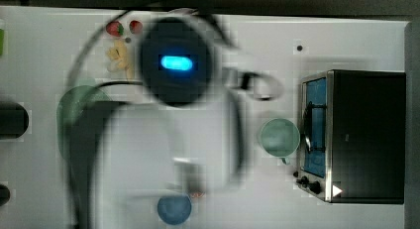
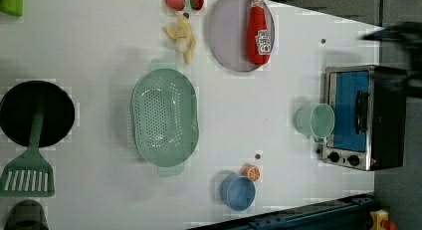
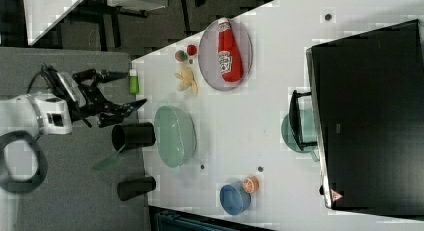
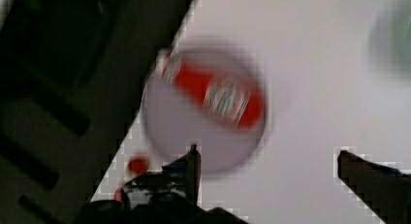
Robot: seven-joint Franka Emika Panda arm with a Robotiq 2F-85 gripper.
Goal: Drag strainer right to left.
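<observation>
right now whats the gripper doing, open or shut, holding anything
gripper: open, holding nothing, up off the table and clear of the strainer.

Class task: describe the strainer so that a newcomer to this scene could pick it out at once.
Start at the white table. In the left view, left of its middle, lies the pale mint-green oval plastic strainer. Its grid of tiny holes separates it from the smaller plain mint-green cup.

Top view: straight down over the table (image 1: 44,199), close, arm blurred beneath it. Left view: also near-overhead, wider. Right view: higher and further back, oblique, includes floor off the table's edge. All three share the toaster oven (image 2: 361,115). Wrist view: looks down, close, on ketchup bottle (image 4: 213,95).
</observation>
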